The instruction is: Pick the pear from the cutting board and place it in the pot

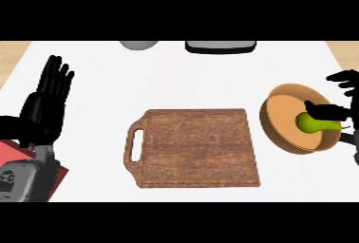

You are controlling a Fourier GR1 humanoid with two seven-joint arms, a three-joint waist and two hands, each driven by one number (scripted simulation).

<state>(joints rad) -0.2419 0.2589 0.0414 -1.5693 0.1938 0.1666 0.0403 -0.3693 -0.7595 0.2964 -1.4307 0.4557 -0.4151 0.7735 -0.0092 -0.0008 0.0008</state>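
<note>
The right hand (328,112) releases the green pear (313,124) over the tan pot (279,124) at three o'clock — thumb and fingers spread apart. The wooden cutting board (194,147) lies centre; the left hand (48,102) rests open at nine o'clock.

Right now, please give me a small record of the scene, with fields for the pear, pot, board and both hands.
pear: green, inside the pot, right hand's fingers open
pot: tan, right of the board
cutting board: wooden, nothing on it, handle to the left
right hand: over the pot
left hand: open, resting at the left edge
</note>
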